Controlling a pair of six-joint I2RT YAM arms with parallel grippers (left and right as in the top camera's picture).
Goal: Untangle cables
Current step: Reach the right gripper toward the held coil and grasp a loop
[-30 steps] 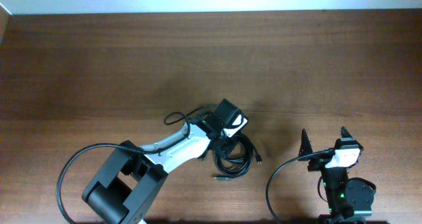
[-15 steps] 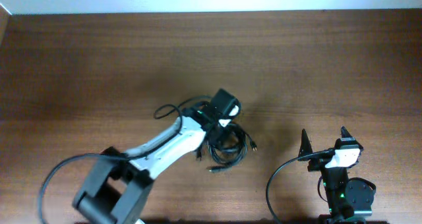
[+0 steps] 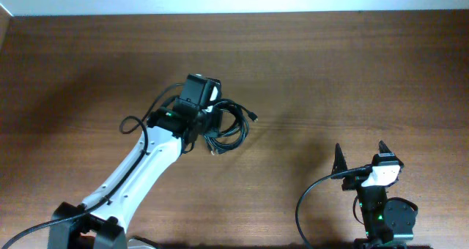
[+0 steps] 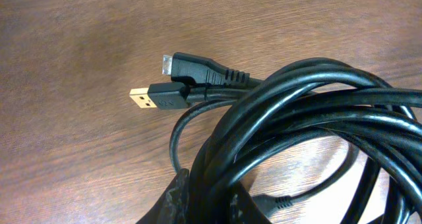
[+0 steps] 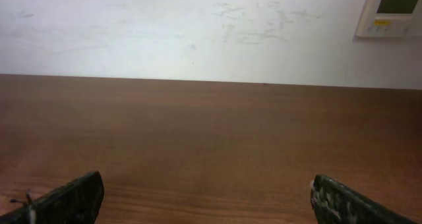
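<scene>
Several cables [image 4: 316,112] bunched, left pincer [image 3: 212,123] mostly hidden, seemingly gripping.

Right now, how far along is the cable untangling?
Nothing looks done: the cables are one coiled bundle, plug ends side by side. In hand: the left gripper holds that bundle. Left: separating every cord; the right gripper sits open, away from them.

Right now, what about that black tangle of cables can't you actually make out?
How many cables: left wrist view, loops overlap and run off the right and bottom edges.
Plug type: overhead, the plug end is too small.
Bundle's left part: overhead, the left arm covers it.
</scene>
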